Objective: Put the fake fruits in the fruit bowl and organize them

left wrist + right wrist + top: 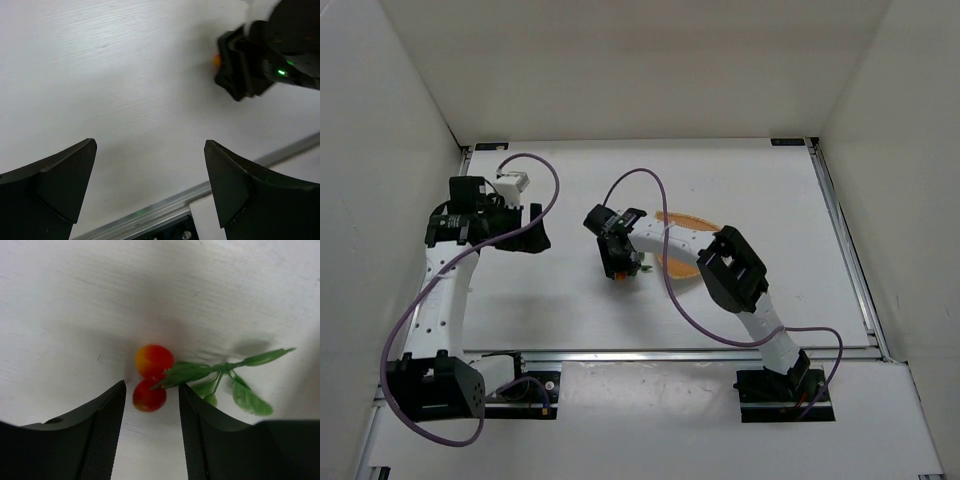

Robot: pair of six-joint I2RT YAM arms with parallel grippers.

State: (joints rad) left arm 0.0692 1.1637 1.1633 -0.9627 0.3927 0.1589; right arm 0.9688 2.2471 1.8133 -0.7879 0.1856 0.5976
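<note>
The fruit sprig lies on the white table: two red-orange berries [153, 361] and green leaves [240, 390] to their right. My right gripper [151, 387] is open and low over it, with the lower berry between the fingertips and a small gap on each side. In the top view the right gripper [623, 268] is at the table's middle, with leaves [645, 268] showing beside it. The wicker basket [682, 222] lies just right of it, partly hidden under the right arm. My left gripper [150, 147] is open and empty; in the top view it hovers at the left [535, 240].
The left wrist view shows the right gripper's black body [260, 55] at upper right and the metal rail [165, 205] along the table's near edge. White walls enclose the table on three sides.
</note>
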